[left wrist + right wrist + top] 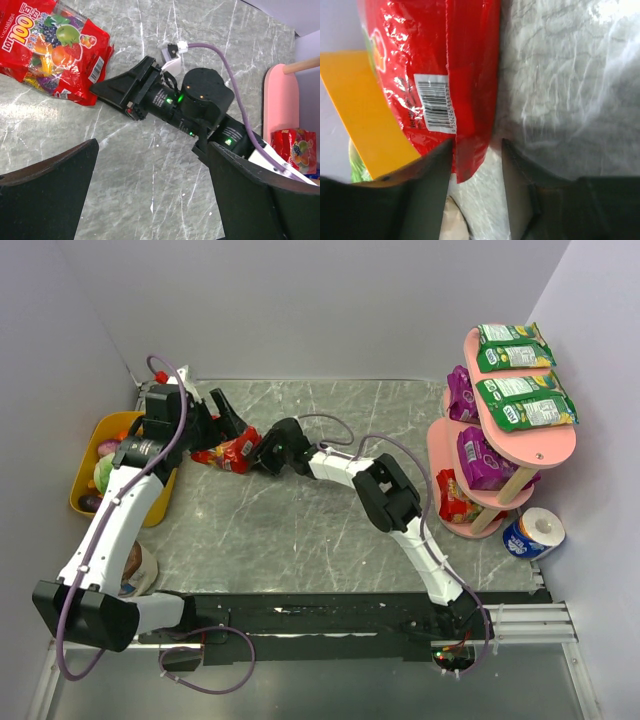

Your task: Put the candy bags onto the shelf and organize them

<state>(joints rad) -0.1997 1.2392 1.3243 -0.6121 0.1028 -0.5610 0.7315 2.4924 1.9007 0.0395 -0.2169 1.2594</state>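
Observation:
One red candy bag (pixel 232 450) with fruit print lies flat on the grey marble table, at the left; the left wrist view shows it (pixel 50 47) from above. My right gripper (pixel 257 456) reaches to its right edge. In the right wrist view the bag's corner (pixel 445 65) sits between the fingers of that gripper (pixel 476 142), which stand a little apart with a gap on the right side. My left gripper (pixel 215 418) hovers wide open (pixel 152 145) just behind the bag, holding nothing. The pink shelf (pixel 555 445) at the right carries two green bags (pixel 520 375), two purple bags (pixel 485 455) and a red bag (pixel 458 495).
A yellow bowl (pixel 85 480) with toy vegetables stands at the left edge, close to the bag; its rim (pixel 365 110) shows in the right wrist view. A blue-and-white paper roll (pixel 535 532) sits by the shelf's foot. Grey walls close in on three sides.

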